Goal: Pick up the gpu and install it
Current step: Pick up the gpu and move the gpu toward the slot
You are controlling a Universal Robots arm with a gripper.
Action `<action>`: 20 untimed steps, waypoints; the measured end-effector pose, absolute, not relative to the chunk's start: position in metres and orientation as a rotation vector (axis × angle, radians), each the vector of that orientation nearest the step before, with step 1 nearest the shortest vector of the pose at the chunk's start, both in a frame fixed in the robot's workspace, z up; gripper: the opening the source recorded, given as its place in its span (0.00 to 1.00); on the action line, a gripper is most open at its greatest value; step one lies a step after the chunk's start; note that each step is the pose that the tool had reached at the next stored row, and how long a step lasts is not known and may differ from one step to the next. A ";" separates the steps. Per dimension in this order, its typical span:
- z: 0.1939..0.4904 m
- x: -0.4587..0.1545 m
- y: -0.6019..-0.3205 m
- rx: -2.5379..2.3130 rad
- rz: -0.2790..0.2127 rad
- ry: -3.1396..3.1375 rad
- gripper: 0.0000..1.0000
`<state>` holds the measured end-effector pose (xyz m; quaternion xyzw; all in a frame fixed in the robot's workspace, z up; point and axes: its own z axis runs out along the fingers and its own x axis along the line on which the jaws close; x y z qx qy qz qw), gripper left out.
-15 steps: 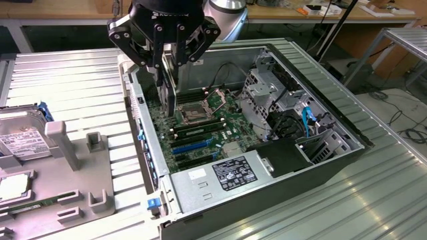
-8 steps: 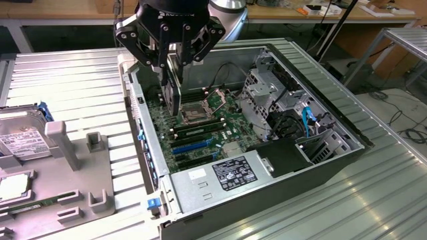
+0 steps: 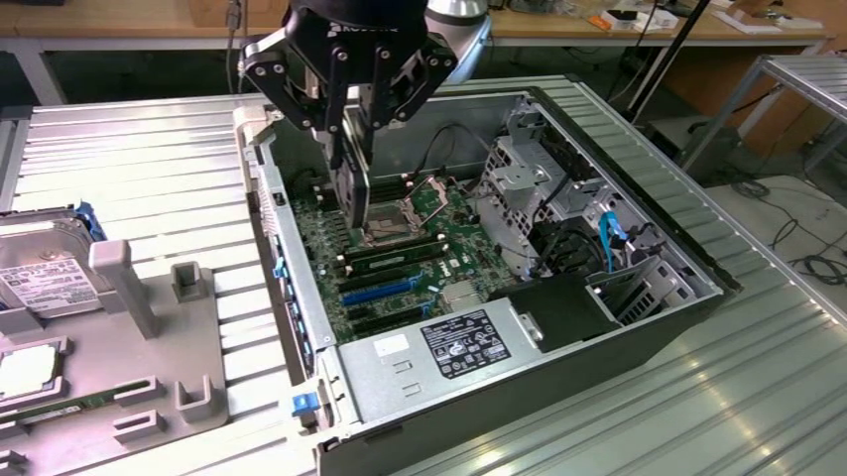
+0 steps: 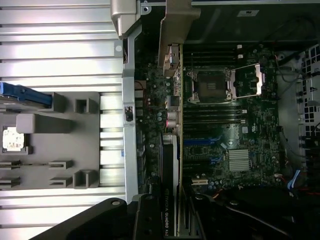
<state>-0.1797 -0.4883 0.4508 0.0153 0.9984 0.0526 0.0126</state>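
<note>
One thin dark graphics card (image 3: 352,198) with a silver metal bracket at one end hangs on edge over the open black computer case (image 3: 662,228), pinched between the fingers of the black gripper (image 3: 347,129). Its lower end is over the area of the green motherboard (image 3: 443,253), the open silver processor socket (image 3: 392,230) and the narrow green memory sticks (image 3: 384,260). I cannot tell whether it touches anything.

The blue expansion slots (image 3: 384,291) lie beyond the memory sticks, so the card does not look lined up with them. To my eye, that is the main worry: a descent here could knock the socket's raised frame or the sticks. The bracket could also snag the case's rear wall. A tilted card might jam in a slot or twist in the pinch.
</note>
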 end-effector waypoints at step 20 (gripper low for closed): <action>0.451 -0.159 -0.488 0.048 0.164 3.112 0.27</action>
